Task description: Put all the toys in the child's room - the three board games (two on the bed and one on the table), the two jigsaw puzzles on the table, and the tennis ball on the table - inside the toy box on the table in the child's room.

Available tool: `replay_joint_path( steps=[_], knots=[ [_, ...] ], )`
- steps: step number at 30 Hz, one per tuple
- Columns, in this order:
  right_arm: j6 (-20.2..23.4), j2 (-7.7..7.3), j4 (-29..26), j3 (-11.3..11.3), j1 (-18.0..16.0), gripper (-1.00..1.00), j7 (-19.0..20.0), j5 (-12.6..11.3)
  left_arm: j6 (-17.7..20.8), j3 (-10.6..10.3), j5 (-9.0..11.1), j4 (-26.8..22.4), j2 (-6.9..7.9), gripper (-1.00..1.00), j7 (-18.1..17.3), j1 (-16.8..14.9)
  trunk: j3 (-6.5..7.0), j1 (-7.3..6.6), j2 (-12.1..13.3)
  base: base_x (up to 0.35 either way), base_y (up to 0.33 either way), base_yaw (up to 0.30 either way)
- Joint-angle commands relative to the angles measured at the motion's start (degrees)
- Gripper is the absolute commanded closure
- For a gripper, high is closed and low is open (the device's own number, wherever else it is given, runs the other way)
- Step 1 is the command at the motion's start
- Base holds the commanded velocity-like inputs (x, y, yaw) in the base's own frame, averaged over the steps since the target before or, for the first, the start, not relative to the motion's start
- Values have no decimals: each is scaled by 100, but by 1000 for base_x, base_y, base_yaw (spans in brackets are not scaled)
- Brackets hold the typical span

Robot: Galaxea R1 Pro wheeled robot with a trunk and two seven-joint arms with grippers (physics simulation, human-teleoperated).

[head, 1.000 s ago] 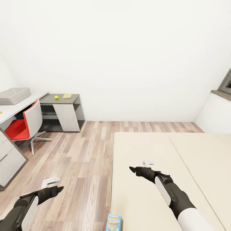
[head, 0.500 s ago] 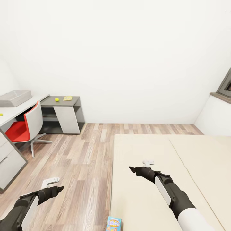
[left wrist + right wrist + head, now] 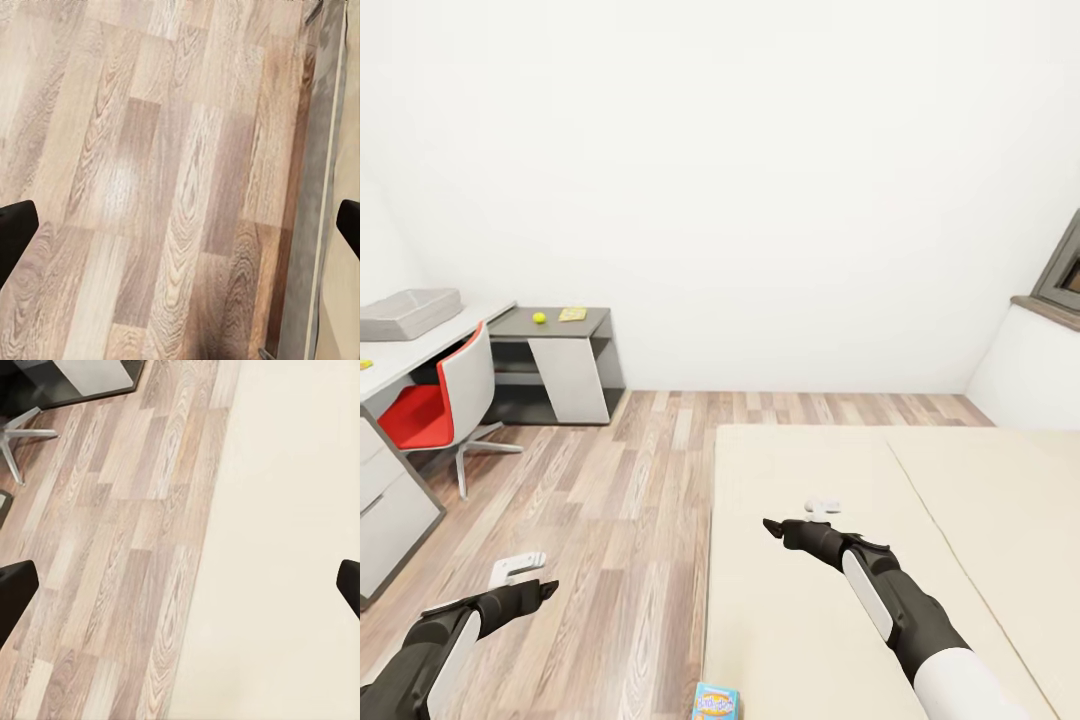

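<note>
Blue board game on bed edge sits on the robot's side of both spread, empty grippers, R gripper nearer than L gripper.

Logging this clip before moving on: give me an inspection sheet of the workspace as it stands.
Surface: bed, beige mattress, small blue board game at its near edge.
Job's things: toy box on white table; tennis ball and a flat yellow item on the dark-grey section.
Clutter: red chair.
Grippers: left gripper open above wood floor; right gripper open over the bed.
Cables: nothing seen.
Surroundings: white walls.
</note>
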Motion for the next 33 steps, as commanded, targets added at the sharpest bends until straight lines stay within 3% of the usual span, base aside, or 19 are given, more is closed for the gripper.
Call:
replay_joint_path(
  steps=[1, 33],
  knots=[
    [28, -5, -7, 12, -4, -100, -3, -32, 42, 12, 29, -6, -1, -100, -14, -4, -3, 4, -12, 0, 0, 0],
    [28, -4, -7, 12, -4, -100, -5, -32, 36, 12, 21, -6, 0, -100, -14, -4, 283, 4, -12, 0, 0, 0]
  ],
)
